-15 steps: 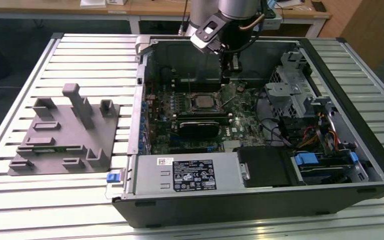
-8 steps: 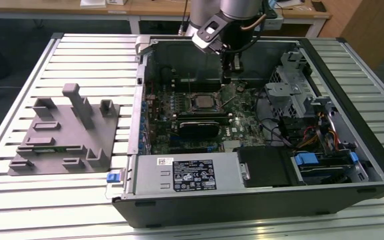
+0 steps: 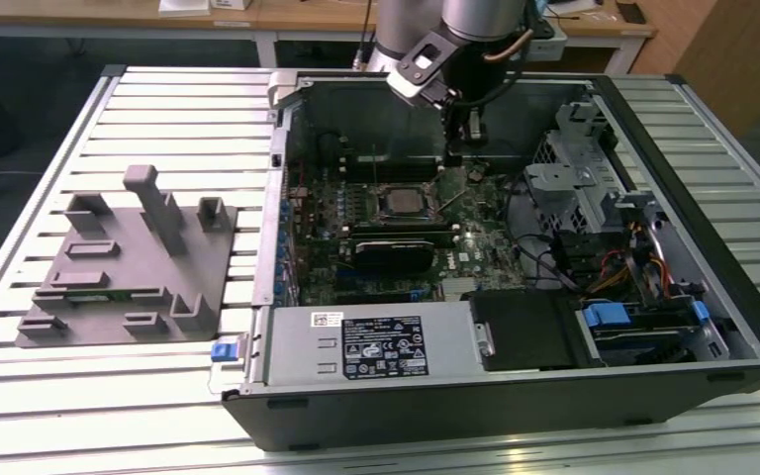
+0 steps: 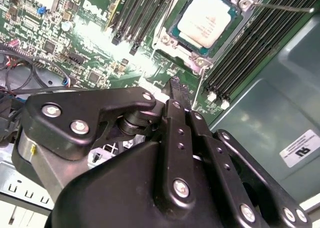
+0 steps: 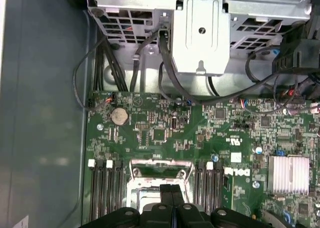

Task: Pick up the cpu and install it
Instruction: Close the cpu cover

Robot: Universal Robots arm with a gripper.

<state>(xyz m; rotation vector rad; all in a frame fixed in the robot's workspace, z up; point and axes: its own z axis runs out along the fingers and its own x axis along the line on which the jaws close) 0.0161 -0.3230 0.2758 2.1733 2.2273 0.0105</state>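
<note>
My hand point(image 4: 176, 85) is pinched together on nothing and hangs just above the motherboard point(image 5: 165, 133), beside the socket point(image 3: 402, 203) at mid-frame in the exterior view. The cpu point(image 4: 204, 21) lies flat inside that socket: square, pale silver top, metal frame around it. I judge this calls for a level, gentle touch that never scrapes its top.

Silver-topped cpu point(image 4: 204, 21) flat in socket point(image 4: 238, 18)

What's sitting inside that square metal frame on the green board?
The cpu lies flat inside the socket frame, its pale silver top facing up. Whatever is underneath the chip is covered by it, so that part cannot be seen.
</note>
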